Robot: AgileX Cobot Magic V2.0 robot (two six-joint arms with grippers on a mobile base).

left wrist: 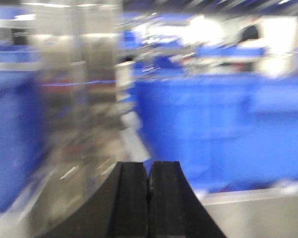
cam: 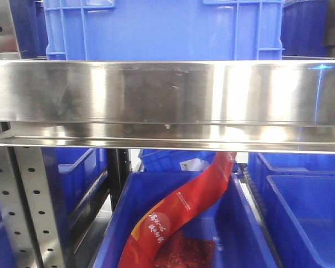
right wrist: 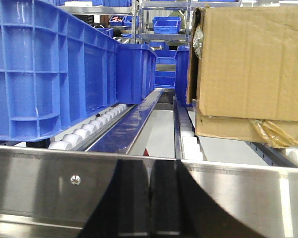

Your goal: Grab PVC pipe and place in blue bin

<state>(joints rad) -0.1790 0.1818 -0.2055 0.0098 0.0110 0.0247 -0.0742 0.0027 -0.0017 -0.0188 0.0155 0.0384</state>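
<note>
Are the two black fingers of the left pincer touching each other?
Touching. The left wrist view shows the left pincer with both black fingers pressed together along a thin seam, no gap and nothing between them.

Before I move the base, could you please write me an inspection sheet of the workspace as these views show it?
Surface: a steel shelf rail spans the front view; roller tracks run along the shelf in the right wrist view.
Job's things: no pipe seen; a blue bin sits above the rail, and another blue bin sits below.
Clutter: a red bag hangs into the lower bin; a cardboard box sits on the rollers.
Grippers: left gripper has its jaws together, holding nothing; right gripper holding nothing.
Cables: nothing seen.
Surroundings: shelving with more blue bins; the left wrist view is blurred.
</note>
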